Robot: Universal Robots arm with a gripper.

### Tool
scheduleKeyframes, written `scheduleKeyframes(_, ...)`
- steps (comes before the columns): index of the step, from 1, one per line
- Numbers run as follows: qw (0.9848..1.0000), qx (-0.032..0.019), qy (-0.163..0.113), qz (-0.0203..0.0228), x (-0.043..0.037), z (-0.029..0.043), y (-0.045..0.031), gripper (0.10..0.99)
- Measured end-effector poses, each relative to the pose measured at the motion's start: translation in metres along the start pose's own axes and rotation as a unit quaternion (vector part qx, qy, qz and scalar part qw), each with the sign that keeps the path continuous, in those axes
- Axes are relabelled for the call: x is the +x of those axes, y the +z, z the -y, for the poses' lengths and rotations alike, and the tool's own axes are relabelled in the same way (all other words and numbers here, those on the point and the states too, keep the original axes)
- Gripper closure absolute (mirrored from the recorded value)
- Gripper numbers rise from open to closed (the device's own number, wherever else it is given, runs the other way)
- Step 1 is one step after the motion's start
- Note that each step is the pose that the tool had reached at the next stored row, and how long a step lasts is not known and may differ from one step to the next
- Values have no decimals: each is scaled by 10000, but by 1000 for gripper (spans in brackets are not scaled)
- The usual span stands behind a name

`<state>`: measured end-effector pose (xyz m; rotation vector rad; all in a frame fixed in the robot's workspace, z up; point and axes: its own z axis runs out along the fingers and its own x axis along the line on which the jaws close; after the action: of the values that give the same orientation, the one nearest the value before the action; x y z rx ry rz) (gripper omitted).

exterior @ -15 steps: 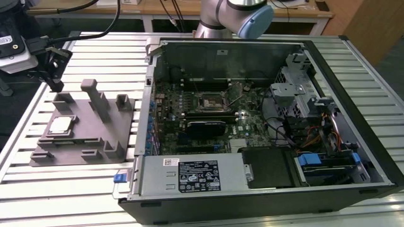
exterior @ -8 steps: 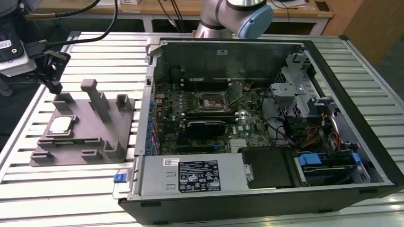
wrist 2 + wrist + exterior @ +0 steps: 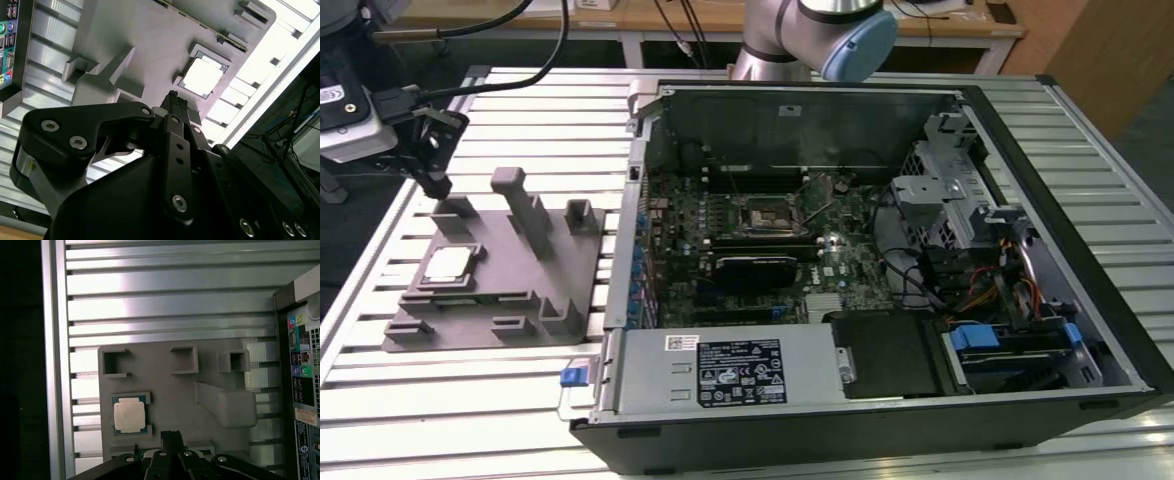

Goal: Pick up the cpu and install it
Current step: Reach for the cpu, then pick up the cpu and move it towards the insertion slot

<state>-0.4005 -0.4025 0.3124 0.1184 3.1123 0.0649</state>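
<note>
- Your fingers are pressed together with nothing gripped between them; in the second wrist view the fingers taper to one narrow dark tip, and in the first wrist view the fingers look the same
- The cpu lies flat with its pale metal top up, in a shallow square seat on the grey fixture, below your fingers and apart from them; nothing is touching it
- In the first wrist view the cpu sits near the fingertips, with a strip of bare fixture between the two
- In the second wrist view the cpu lies just past the fingertips, framed by the low walls of its seat in the fixture
- In the exterior view your fingers hang close above a low upright block at the far end of the fixture; you cannot tell whether they touch it
- The taller upright blocks stand to the exterior view's right of your fingers
- The fixture rests on the slatted metal tabletop
- The open computer case lies well apart from your fingers, toward the exterior view's right, and the black socket frame sits in the middle of its board, well apart from both fingers and cpu
</note>
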Motion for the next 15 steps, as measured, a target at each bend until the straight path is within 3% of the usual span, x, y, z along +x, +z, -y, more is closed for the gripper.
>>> scheduleKeyframes(15,10000,0,-1,0,8,-39,59,980)
